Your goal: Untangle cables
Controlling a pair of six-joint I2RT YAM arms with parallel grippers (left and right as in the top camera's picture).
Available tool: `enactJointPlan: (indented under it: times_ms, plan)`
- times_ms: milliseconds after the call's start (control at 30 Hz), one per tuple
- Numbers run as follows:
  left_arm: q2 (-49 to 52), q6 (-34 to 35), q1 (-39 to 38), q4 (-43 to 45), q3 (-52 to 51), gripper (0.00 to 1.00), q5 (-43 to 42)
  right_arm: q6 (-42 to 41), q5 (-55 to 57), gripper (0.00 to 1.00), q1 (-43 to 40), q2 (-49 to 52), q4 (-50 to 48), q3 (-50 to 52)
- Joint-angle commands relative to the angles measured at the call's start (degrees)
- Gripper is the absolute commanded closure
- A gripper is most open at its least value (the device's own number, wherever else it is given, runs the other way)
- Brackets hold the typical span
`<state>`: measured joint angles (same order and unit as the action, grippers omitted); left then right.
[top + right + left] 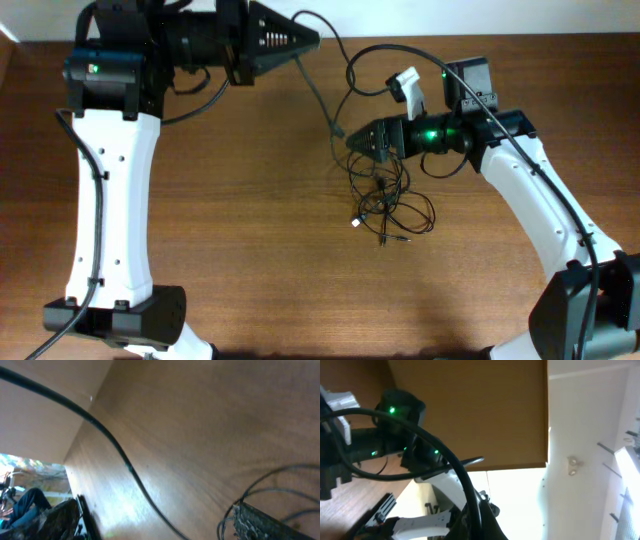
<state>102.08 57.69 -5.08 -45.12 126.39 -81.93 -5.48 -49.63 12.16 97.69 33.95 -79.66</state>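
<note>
A tangle of thin black cables [392,205] lies on the wooden table at centre, with a silvery tip [356,222] at its left. One cable [318,95] runs slack from the tangle up to my left gripper [310,42], which is shut on it near the table's far edge. In the left wrist view that cable [445,455] arcs away from the shut jaws [480,522]. My right gripper [353,140] hovers well above the tangle, beside the slack cable. In the right wrist view its jaws [157,527] are open, the cable [115,445] passes between them, and tangle loops [280,485] show at right.
The table's far edge [500,35] meets a white wall. A thicker black robot cable [385,52] loops above the right arm, next to a white camera mount [405,85]. The left arm's white link [105,200] spans the table's left side.
</note>
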Motion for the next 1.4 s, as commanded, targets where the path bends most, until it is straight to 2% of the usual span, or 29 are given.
enactJointPlan:
  times_ms: [0, 67, 167, 300, 467, 500, 600, 633, 800, 900, 1000, 1100, 1133, 1167, 1200, 1367]
  plan:
    - [-2.21, 17.66, 0.15, 9.94, 0.48, 1.00, -1.22, -3.39, -1.40, 0.01, 0.26, 0.24, -3.76, -0.02]
    - [-2.21, 21.35, 0.13, 17.38, 0.48, 1.00, -1.27, -5.40, -1.40, 0.01, 0.20, 0.24, -6.01, -0.02]
    - [-2.60, 24.90, 0.13, 24.04, 0.48, 1.00, -1.22, -10.21, -1.40, 0.01, 0.15, 0.24, -10.14, -0.02]
    - [-2.91, 29.33, 0.15, 28.46, 0.48, 1.00, -0.94, -15.08, -2.05, 0.01, 0.17, 0.24, -14.88, -0.02]
    - [-2.91, 31.91, 0.22, 31.26, 0.48, 1.00, -0.13, -14.93, -6.58, 0.02, 0.22, 0.24, -16.15, -0.02]
    - [-2.91, 31.91, 0.26, 31.26, 0.48, 1.00, -0.15, -14.91, -6.56, 0.08, 0.22, 0.24, -15.93, -0.02]
    - [-2.91, 32.41, 0.26, 31.28, 0.48, 1.00, -0.22, -14.49, -6.49, 0.44, 0.22, 0.24, -15.26, -0.02]
    - [-2.91, 33.55, 0.26, 31.41, 0.48, 1.00, -0.31, -14.49, -6.29, 0.48, 0.22, 0.24, -14.97, -0.02]
    - [-2.93, 37.11, 0.24, 36.81, 0.48, 1.00, -0.83, -14.25, -3.48, 0.47, 0.22, 0.24, -12.92, -0.02]
    - [-3.50, 40.19, 0.24, 39.91, 0.48, 1.00, -0.96, -12.79, -3.52, 0.36, 0.46, 0.24, -13.14, -0.02]
    - [-4.04, 41.94, 0.24, 43.32, 0.48, 1.00, -0.57, -12.74, -3.48, 0.36, 1.36, 0.24, -14.14, -0.02]
    - [-4.31, 41.94, 0.24, 44.46, 0.48, 1.00, -0.17, -12.81, -3.37, 0.57, 2.14, 0.24, -15.54, -0.02]
    - [-4.31, 41.94, 0.26, 44.46, 0.48, 1.00, -0.17, -12.81, -3.04, 0.68, 2.38, 0.24, -15.78, -0.02]
    - [-4.31, 41.90, 0.26, 44.46, 0.48, 1.00, -0.17, -12.83, -2.51, 0.87, 2.45, 0.24, -15.76, -0.02]
    - [-4.31, 41.90, 0.26, 44.46, 0.48, 1.00, -0.22, -12.94, -2.40, 0.96, 2.45, 0.24, -15.76, -0.02]
    - [-4.31, 39.76, 0.26, 44.46, 0.48, 1.00, -0.17, -17.62, -2.58, 0.96, 2.45, -0.52, -18.47, -0.09]
